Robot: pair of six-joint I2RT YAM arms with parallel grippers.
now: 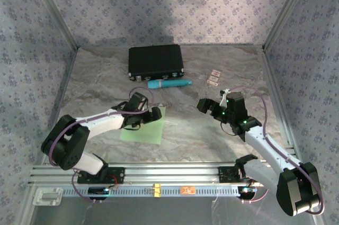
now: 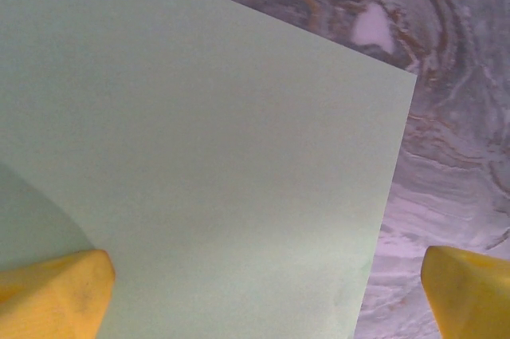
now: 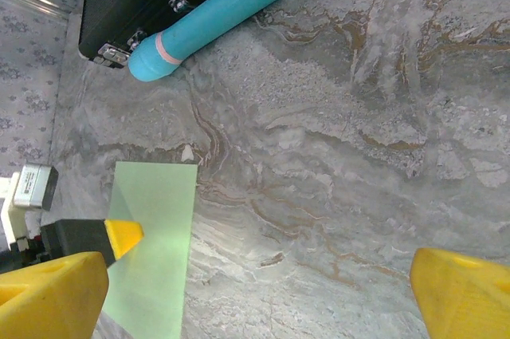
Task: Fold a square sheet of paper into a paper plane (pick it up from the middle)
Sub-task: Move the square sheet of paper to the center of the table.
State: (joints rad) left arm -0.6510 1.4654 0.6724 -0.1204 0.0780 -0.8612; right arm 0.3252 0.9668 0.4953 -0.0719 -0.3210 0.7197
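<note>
Yellow fingertips (image 2: 56, 295) of the left gripper (image 2: 267, 295) were spread wide, nothing held, straddling an edge of the green sheet of paper (image 2: 199, 139) laid flat on the table (image 1: 190, 145). The right gripper (image 3: 263, 287) was spread empty too. Pinched there, off-middle, it'd probably get crumpled or dragged.

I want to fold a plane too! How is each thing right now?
Square sheet of paper: flat, unfolded.
Black case: shut, lying flat.
Teal tube: on its side by the case.
Left fingers: open, above the paper.
Right fingers: open, holding nothing.
</note>
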